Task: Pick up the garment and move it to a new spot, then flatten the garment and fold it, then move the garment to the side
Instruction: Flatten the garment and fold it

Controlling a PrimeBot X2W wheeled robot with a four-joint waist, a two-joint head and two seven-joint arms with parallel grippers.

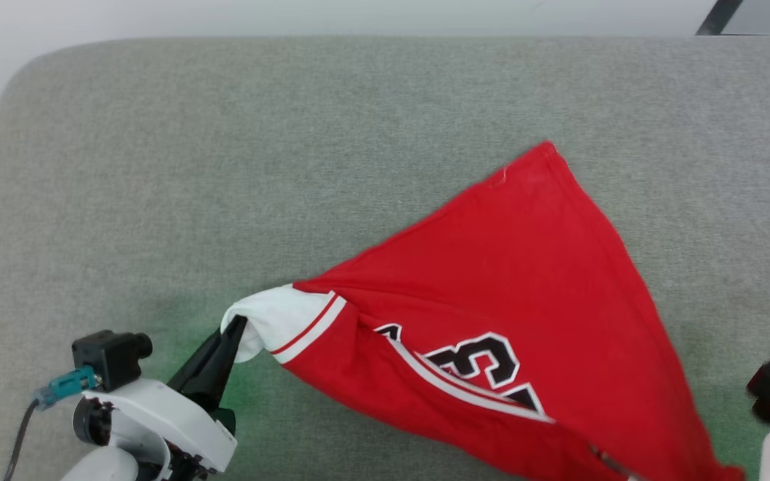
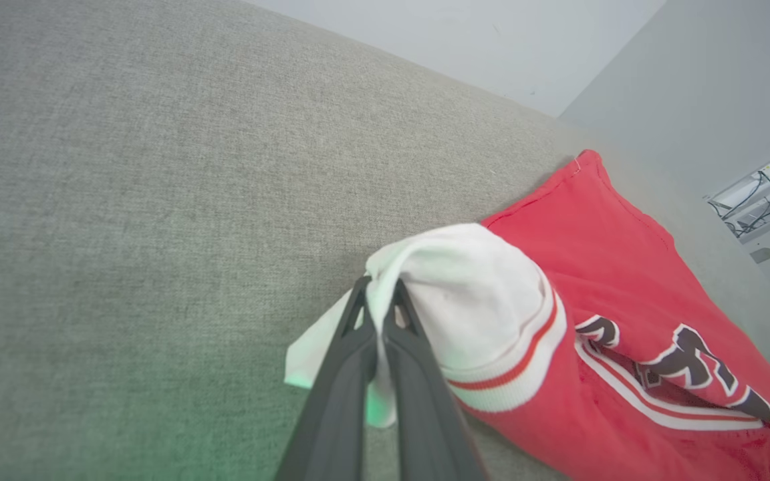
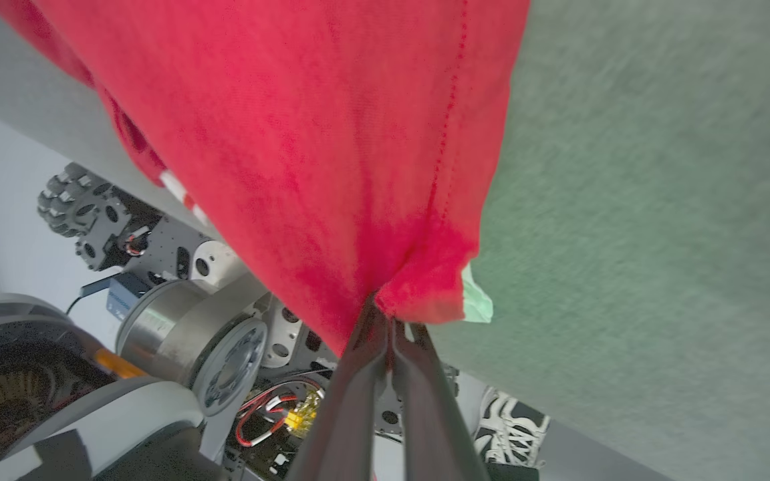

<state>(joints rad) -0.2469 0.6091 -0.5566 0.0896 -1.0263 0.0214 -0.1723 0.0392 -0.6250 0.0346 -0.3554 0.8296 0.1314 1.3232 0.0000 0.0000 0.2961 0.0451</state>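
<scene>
Off the bench's (image 1: 224,167) near edge at the right, the right fingers (image 3: 351,401) are clamped on a red hem corner of the garment (image 1: 505,267). At the near left, the left fingers (image 1: 214,364) pinch its white sleeve tightly. The garment stretches between them, and its far corner lies on the bench toward the far right.

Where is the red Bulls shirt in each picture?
Head view: red shirt across the lower right.
Left wrist view: right side, white sleeve in the left end effector.
Right wrist view: top left and middle, above the right end effector.
Shared landmark: the grey cushion.
</scene>
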